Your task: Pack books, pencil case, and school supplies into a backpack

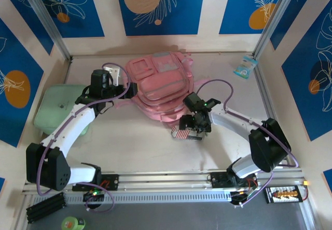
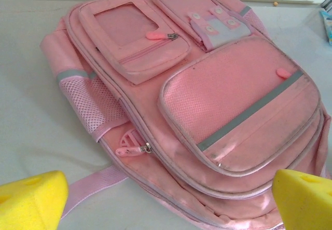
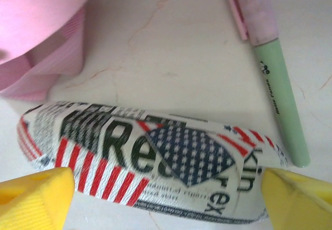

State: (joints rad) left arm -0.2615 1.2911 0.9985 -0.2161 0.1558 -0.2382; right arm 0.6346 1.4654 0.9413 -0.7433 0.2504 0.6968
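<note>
While nothing looks packed yet, the top view has the soft pink fabric backpack (image 1: 158, 84) flat on the pale table (image 1: 129, 147). Left wrist: zips (image 2: 147, 148) look shut, left tool (image 2: 166, 199) wide, empty. Right wrist: right tool (image 3: 166, 199) gapes astride the rounded striped cloth pencil case (image 3: 150, 157), slim green plastic pen (image 3: 282, 105) beside it

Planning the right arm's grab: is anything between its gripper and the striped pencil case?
Nothing visible. The open right gripper hangs directly over the pencil case; the green pen lies beside it, not over it.
</note>
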